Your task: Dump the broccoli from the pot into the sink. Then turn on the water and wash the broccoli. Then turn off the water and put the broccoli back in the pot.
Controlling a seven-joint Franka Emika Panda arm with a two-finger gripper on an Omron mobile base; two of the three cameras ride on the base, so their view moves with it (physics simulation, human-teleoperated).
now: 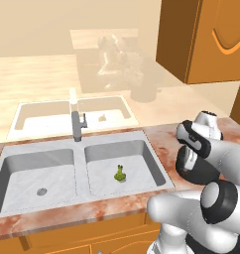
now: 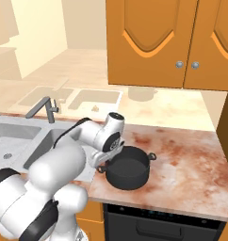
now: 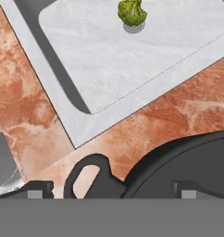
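Marbled counter holds the pot [image 2: 128, 168] beside the sink [image 1: 156, 163], where your broccoli [image 1: 120, 173] sits beyond the gripper [image 3: 109, 192], whose jaws look spread, holding nothing.

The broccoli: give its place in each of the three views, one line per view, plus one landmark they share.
Left base view: the broccoli lies in the right basin of the sink, on the drain.
Right base view: the arm stands in front of that basin, so the broccoli cannot be made out.
Hand view: top edge, right of centre, on the drain.
Shared landmark: the sink's right basin beside the reddish counter.
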